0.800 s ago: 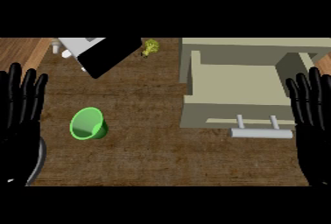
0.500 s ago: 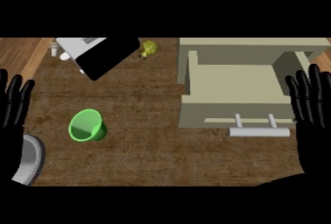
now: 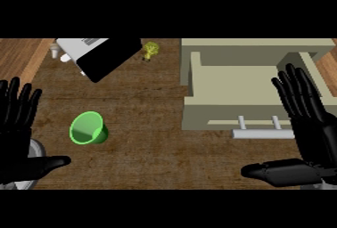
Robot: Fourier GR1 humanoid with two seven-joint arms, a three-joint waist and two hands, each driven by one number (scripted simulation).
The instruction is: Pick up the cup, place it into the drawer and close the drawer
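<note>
Your bright green plastic cup (image 3: 88, 128) lies tipped on the brown table (image 3: 151, 147), left of the open beige drawer (image 3: 244, 95), mouth toward the upper left, long axis diagonal. Left hand (image 3: 18, 133) and right hand (image 3: 306, 129) both flat, fingers straight, holding nothing.

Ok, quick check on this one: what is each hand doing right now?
Left hand: open, fingers straight, holding nothing, left of the green cup.
Right hand: open, fingers straight, holding nothing, over the open drawer.
</note>
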